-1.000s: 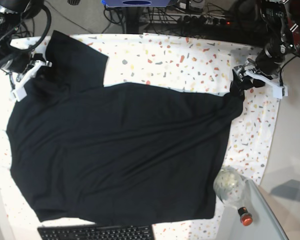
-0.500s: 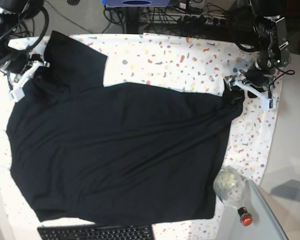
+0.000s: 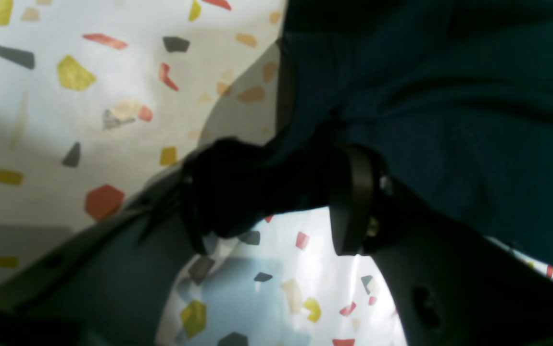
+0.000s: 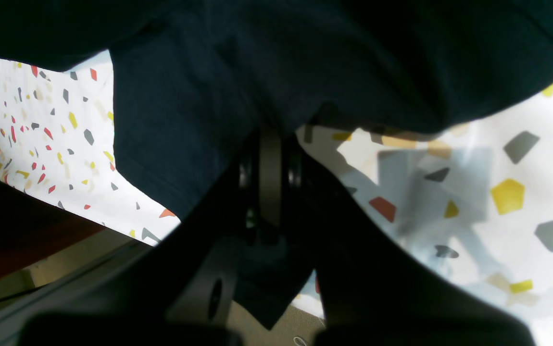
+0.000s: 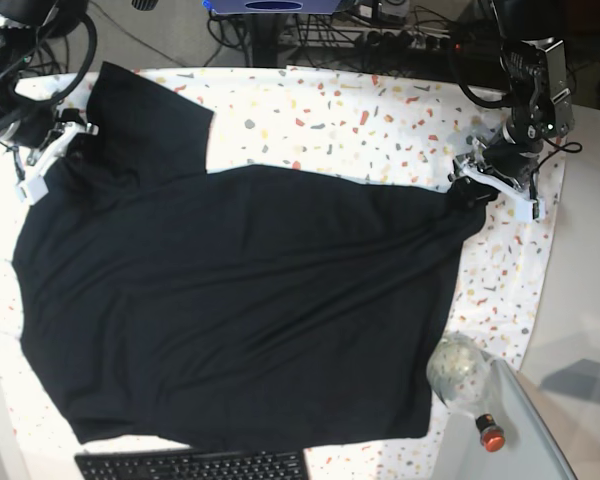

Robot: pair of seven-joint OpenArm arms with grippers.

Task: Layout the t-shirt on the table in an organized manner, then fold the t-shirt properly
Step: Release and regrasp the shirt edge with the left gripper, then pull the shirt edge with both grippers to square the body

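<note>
The black t-shirt [image 5: 240, 300] lies spread over most of the speckled table [image 5: 380, 110], one sleeve reaching toward the far left. My left gripper [image 5: 472, 190] sits at the shirt's right corner. In the left wrist view a bunched wad of t-shirt [image 3: 449, 96] fills the gap between the fingers [image 3: 348, 202] of the left gripper [image 3: 269, 197], over the table [image 3: 65, 96]. My right gripper [image 5: 65, 140] is at the far-left shoulder area. The right wrist view shows the right gripper [image 4: 270, 144] shut on a fold of the t-shirt [image 4: 257, 57] above the table [image 4: 497, 168].
A black keyboard [image 5: 190, 465] lies at the near edge under the shirt's hem. A clear bottle [image 5: 465, 375] with a red cap [image 5: 491, 436] lies at the near right corner. Cables [image 5: 380, 30] run behind the table. The table's right edge [image 5: 555, 250] is close to the left arm.
My left gripper moved left and slightly down onto the shirt's right corner, and its jaws narrowed around the fabric. The right gripper stayed shut and barely shifted.
</note>
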